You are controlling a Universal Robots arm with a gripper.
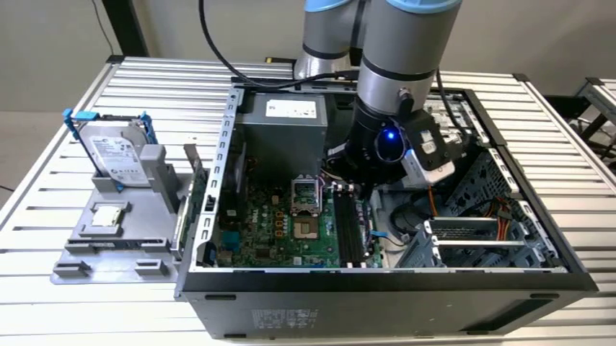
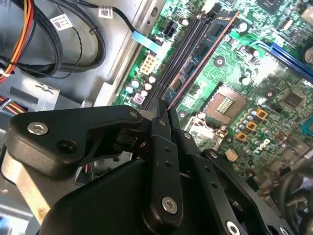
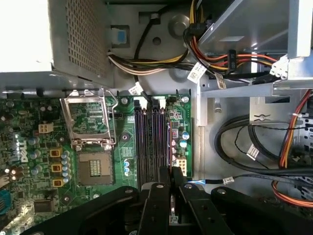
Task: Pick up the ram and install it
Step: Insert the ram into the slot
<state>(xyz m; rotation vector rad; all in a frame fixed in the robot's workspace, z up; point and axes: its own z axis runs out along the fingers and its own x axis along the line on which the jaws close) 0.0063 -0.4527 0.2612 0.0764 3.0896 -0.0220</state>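
Slatted metal tabletop (image 1: pixel 539 137) carries an open computer case (image 1: pixel 385 288), lid off, with the arm (image 1: pixel 405 50) reaching down into it from above. Beside the case, toward the exterior view's left, a grey fixture tray (image 1: pixel 106 245) holds a silver hard drive (image 1: pixel 120 155) standing upright in blue rails. Inside the case lies the green motherboard (image 3: pixel 29 147), with its open processor socket (image 3: pixel 95 166) and, alongside, the row of long black memory slots (image 3: pixel 146 142) (a bundle of coloured power cables (image 3: pixel 215 54) runs above them in the first wrist view). The gripper (image 3: pixel 171 196) hangs low over the slots, its black fingers (image 2: pixel 161 147) drawn close and pinching the ram (image 2: pixel 203 54), which shows in the second wrist view as a thin edge-on board running along the slots, its far end down among them.
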